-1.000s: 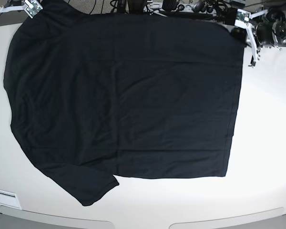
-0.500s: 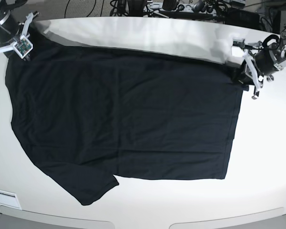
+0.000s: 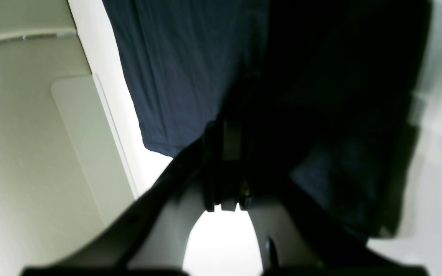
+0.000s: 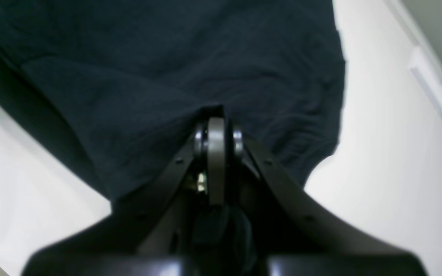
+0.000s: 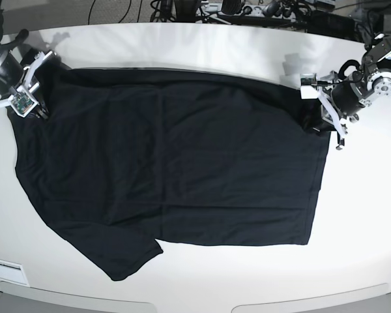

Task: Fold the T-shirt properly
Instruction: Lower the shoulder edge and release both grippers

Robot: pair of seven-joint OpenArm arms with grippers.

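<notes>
My 2 pincers, left pincer and right pincer, each pinch a far corner of the T-shirt, spread across the table. The left grip looks clamped, though murky. Holding both corners keeps the folding edge straight.

Your left gripper sits high at the base view's right, jaws pinched together on the T-shirt edge. Your right gripper mirrors it at far left, jaws likewise closed on fabric, both arms reaching inward.
</notes>
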